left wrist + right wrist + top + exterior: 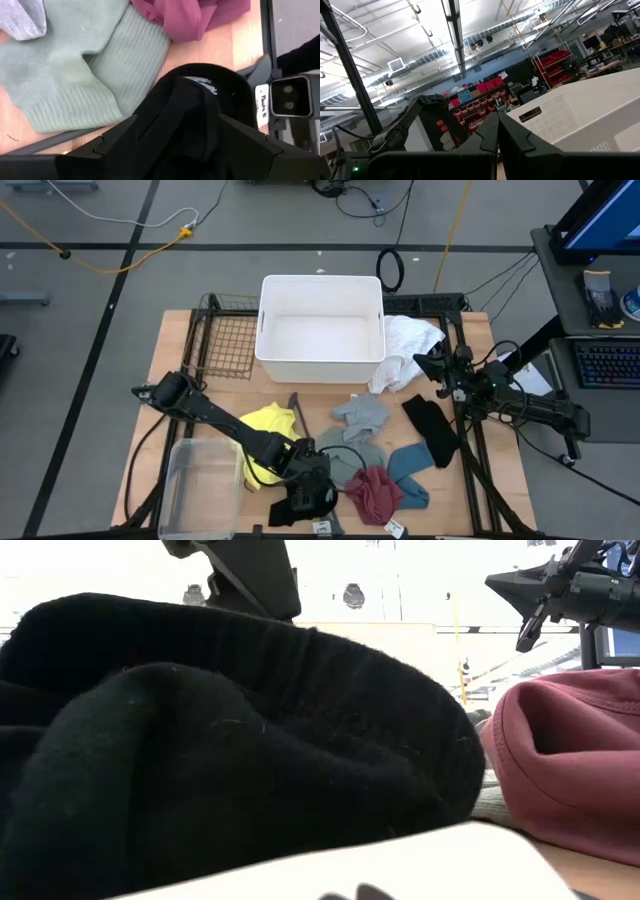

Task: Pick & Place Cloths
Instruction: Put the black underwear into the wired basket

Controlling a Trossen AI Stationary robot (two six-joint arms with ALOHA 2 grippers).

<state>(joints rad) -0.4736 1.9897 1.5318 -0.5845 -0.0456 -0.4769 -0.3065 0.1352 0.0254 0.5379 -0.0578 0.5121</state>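
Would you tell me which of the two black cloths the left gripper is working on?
The bunched black cloth at the table's near edge, beside the maroon cloth; the left gripper is over it. The other black cloth lies flat, far right, untouched.
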